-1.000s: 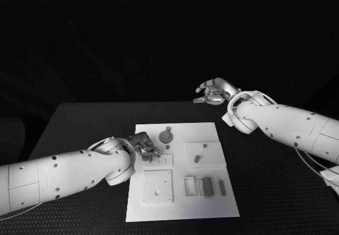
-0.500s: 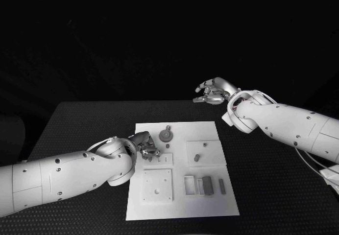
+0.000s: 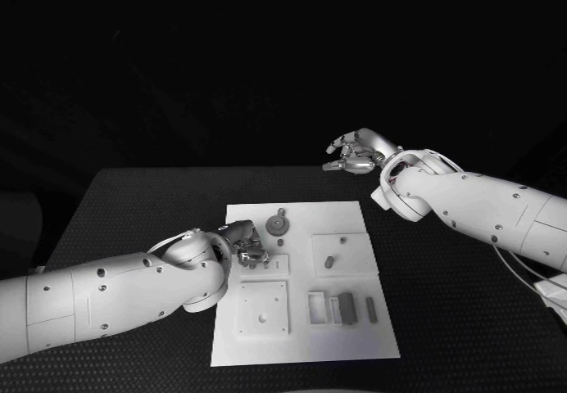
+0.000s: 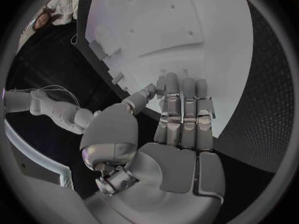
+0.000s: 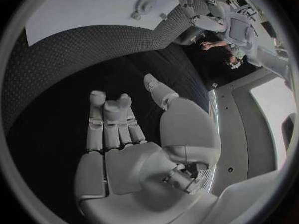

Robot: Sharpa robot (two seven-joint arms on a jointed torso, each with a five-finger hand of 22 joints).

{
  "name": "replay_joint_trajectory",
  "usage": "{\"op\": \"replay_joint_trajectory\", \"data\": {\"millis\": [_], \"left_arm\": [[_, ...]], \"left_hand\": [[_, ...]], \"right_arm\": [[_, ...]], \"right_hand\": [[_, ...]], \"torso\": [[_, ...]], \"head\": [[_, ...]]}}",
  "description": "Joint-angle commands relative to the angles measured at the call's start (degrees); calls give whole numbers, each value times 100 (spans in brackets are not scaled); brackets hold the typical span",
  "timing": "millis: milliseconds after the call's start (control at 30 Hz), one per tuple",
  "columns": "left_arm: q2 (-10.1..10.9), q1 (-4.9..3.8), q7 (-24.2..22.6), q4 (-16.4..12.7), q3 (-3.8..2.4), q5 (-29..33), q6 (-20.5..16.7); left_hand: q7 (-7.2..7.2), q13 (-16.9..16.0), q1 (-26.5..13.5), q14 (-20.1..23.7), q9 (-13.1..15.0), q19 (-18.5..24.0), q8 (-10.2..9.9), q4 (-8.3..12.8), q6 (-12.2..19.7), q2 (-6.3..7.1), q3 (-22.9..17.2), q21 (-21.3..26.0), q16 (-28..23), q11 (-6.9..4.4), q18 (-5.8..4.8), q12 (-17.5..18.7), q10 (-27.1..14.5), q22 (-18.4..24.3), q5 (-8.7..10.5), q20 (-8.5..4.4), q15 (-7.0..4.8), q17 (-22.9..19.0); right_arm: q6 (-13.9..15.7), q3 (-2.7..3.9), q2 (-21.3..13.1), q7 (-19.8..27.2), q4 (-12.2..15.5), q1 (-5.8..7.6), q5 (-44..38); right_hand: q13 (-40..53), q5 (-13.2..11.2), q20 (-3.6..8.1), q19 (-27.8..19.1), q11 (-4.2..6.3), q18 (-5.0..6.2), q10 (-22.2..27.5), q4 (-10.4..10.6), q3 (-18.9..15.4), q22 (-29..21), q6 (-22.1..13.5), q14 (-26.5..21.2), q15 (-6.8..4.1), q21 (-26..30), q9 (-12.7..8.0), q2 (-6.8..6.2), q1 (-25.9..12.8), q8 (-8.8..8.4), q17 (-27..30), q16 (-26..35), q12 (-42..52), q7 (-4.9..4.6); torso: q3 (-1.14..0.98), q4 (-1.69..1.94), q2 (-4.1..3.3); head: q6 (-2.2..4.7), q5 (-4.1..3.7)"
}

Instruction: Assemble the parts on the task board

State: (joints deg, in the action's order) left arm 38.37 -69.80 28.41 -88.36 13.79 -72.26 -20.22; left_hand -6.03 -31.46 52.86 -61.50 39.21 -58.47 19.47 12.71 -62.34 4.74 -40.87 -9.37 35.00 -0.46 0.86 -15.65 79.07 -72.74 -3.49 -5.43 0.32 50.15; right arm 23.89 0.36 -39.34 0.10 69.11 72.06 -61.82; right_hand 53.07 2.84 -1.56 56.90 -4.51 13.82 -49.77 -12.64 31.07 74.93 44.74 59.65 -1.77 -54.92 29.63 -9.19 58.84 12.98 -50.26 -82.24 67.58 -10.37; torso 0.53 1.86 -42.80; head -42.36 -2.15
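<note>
A: The task board [image 3: 301,278] is a flat white plate lying in the middle of the bench [image 3: 449,311], whose black top has a fine pebbled grain. Square white blocks stand raised on the board, one with small holes [image 3: 262,310], another with a short grey peg [image 3: 329,264] on it.

B: And the parts?

A: Small and grey here. A round disc-shaped part [image 3: 278,227] sits near the board's far edge, and slim bars [image 3: 347,311] lie beside a white open frame [image 3: 317,310] near the right side.

B: What is the left hand [image 3: 242,244] doing?

A: Its silver fingers are bent down over the board's left part, next to a small white block [image 3: 277,264]. Whether it has hold of anything cannot be told. In the left wrist view the fingers [image 4: 182,115] lie straight and side by side over the board's edge.

B: The right hand [image 3: 355,153]?

A: It hangs above the bench's far edge, well apart from the board, fingers loosely curled in with nothing in them.

B: Any difference from a second ago?

A: The left hand has edged slightly toward the middle of the board; the right hand has stayed put.
</note>
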Motion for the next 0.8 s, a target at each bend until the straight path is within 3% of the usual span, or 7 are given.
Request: {"op": "replay_joint_trajectory", "data": {"millis": [33,800], "left_arm": [[-35,28,30,17,1,-199,150],[-45,35,93,48,-1,-198,468]], "left_hand": [[302,10,32,40,-3,27,-30,-35,-329,44,-1,42,36,-1,-52,-2,-26,-16,28,16,10,-15],[335,-41,-77,75,61,-54,14,-255,-403,156,144,58,374,-42,-26,-99,49,-185,63,-12,-25,-178]], "right_arm": [[-85,2,9,16,10,-10,-2],[-117,2,14,6,13,-32,-2]], "right_hand": [[-10,4,-14,-18,9,118,51,4,-24,35,10,-57,2,19,-6,27,-26,-25,6,0,31,-44],[-16,4,-16,-22,8,118,57,15,-29,34,8,-64,3,24,-14,22,-32,-27,10,0,31,-45]], "torso": [[1,4,-1],[2,5,2]], "head": [[-10,-5],[-42,-11]]}}
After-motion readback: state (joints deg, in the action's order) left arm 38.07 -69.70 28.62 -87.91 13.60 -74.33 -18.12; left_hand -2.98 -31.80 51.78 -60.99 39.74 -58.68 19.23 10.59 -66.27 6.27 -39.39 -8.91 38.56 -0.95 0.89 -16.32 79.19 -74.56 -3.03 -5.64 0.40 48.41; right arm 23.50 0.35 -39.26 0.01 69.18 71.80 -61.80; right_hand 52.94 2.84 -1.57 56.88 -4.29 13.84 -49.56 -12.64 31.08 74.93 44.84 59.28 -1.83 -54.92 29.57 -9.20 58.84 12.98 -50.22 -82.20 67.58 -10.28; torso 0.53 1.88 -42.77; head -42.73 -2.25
